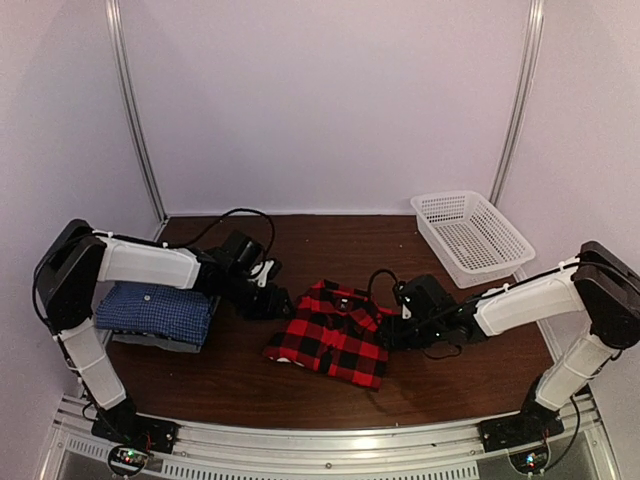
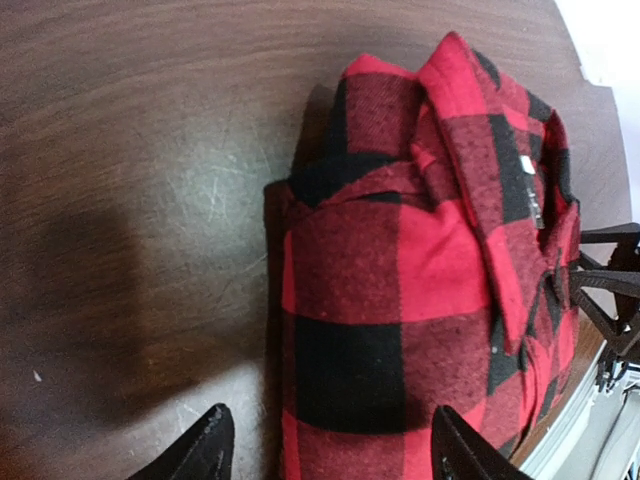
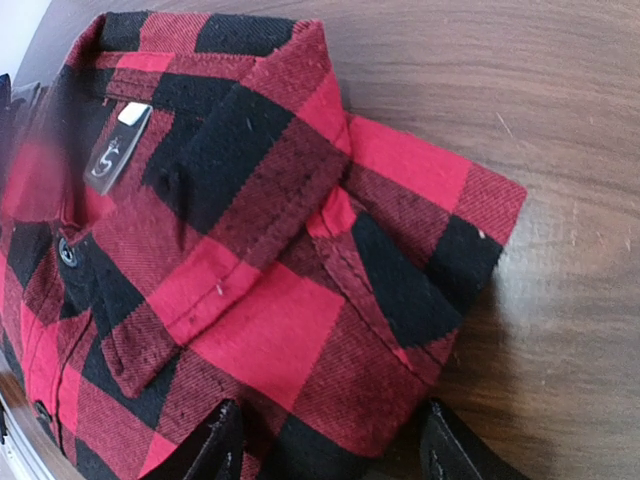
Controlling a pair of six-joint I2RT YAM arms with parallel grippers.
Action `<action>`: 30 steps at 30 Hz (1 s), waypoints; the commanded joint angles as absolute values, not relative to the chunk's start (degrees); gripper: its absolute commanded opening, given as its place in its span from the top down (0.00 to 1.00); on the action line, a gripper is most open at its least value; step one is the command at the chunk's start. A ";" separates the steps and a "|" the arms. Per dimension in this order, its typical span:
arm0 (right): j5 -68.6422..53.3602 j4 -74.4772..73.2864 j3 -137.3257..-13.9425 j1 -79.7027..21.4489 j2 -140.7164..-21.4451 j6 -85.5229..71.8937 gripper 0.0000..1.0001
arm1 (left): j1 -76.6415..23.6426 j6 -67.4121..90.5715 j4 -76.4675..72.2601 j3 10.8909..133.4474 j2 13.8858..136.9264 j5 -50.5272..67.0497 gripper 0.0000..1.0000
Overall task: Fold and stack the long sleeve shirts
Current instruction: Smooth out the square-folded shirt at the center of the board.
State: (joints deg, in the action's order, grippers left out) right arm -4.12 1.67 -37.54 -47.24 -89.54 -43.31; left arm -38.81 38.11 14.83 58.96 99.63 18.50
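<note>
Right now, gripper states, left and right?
Left gripper: open, straddling an edge of the folded red-and-black plaid cloth shirt.
Right gripper: open, straddling its opposite edge.

You are looking down on the red-and-black plaid shirt (image 2: 420,270), which is lying folded on the dark wooden table (image 2: 130,180), its collar pointing up-right. Your left gripper (image 2: 335,455) is hovering with jaws wide, straddling the shirt's left edge.

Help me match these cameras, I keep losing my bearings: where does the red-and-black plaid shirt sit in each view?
Top external: the plaid shirt lies mid-table, toward the near edge.
Left wrist: plaid shirt fills the right half, running off the bottom.
Right wrist: plaid shirt covers the left and centre.
Shared landmark: its collar, visible in all three.
</note>
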 commanded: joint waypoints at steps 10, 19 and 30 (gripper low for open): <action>-3.56 2.20 -40.25 -47.64 -95.19 -42.54 0.45 | -41.22 36.91 10.75 64.39 109.39 22.30 0.46; -2.60 -2.33 -46.12 -48.20 -95.98 -40.32 0.90 | -43.04 40.42 10.07 64.86 104.71 20.43 1.00; 3.37 -13.04 -49.28 -48.17 -88.86 -35.28 1.00 | -51.71 49.15 12.71 62.80 96.52 9.45 1.00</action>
